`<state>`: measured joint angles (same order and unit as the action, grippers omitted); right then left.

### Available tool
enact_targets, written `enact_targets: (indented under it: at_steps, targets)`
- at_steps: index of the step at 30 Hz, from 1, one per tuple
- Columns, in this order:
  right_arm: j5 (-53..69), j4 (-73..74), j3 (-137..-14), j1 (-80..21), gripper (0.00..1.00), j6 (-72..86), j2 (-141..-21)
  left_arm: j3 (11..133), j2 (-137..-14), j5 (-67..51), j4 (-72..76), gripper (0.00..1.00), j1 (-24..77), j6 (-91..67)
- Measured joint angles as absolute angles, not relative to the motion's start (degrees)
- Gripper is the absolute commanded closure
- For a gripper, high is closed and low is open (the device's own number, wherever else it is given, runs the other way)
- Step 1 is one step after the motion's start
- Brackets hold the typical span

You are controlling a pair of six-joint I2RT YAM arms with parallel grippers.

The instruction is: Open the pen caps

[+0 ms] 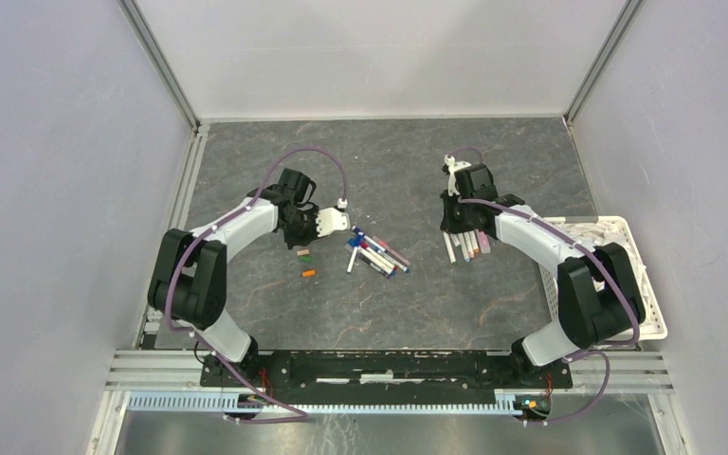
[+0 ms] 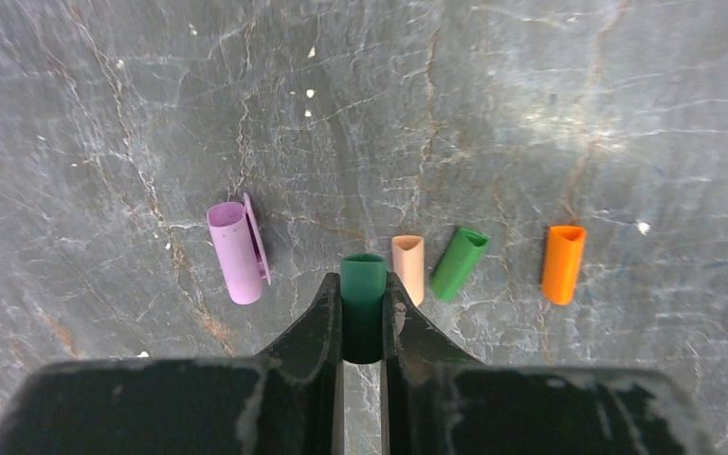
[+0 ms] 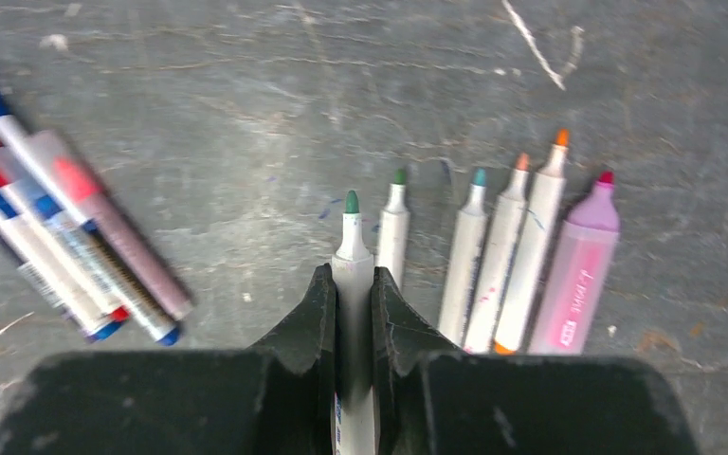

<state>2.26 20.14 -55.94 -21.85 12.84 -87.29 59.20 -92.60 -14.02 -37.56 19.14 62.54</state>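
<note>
My left gripper [image 2: 364, 284] is shut on a dark green pen cap [image 2: 364, 270], held just above the table. On the table beyond it lie a purple cap [image 2: 235, 252], a peach cap [image 2: 409, 267], a green cap [image 2: 459, 263] and an orange cap [image 2: 564, 263]. My right gripper [image 3: 352, 280] is shut on a white pen [image 3: 352, 248] with a bare green tip. To its right lies a row of uncapped pens [image 3: 493, 256], ending in a pink marker [image 3: 580, 275]. Capped pens [image 3: 66, 237] lie in a heap on the left.
A white basket [image 1: 626, 237] stands at the table's right edge, beside the right arm. In the top view the capped pens [image 1: 377, 254] lie between the two grippers. The loose caps [image 1: 306, 263] sit near the left gripper [image 1: 300, 230], the uncapped row [image 1: 469, 246] under the right gripper [image 1: 455, 226].
</note>
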Motion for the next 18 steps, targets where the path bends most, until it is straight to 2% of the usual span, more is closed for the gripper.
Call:
enact_targets:
  at_steps: [3, 5, 9, 13, 15, 18]
  targets:
    - [-0.7, 19.5, -54.3, -21.3, 1.0, 13.1, -87.7, 59.2, -94.8, -12.0, -36.3, 0.75, 19.1, 61.5]
    - [-2.2, 18.9, -54.1, -21.1, 1.0, 13.2, -88.6, 59.2, -95.4, -11.6, -36.1, 0.63, 19.1, 61.0]
    - [-3.8, 17.6, -54.1, -21.1, 0.99, 13.2, -90.3, 59.4, -95.4, -12.1, -36.8, 0.51, 19.1, 59.9]
    - [-5.1, 17.0, -54.1, -21.1, 0.9, 13.2, -91.8, 61.3, -95.4, -13.3, -39.2, 0.34, 19.1, 59.3]
    - [-5.7, 17.0, -54.1, -21.1, 0.83, 13.2, -92.5, 63.1, -95.4, -14.3, -40.6, 0.31, 19.1, 58.6]
    - [-6.7, 17.0, -53.9, -21.1, 0.81, 13.1, -92.9, 65.6, -95.1, -16.0, -42.5, 0.25, 19.1, 57.8]
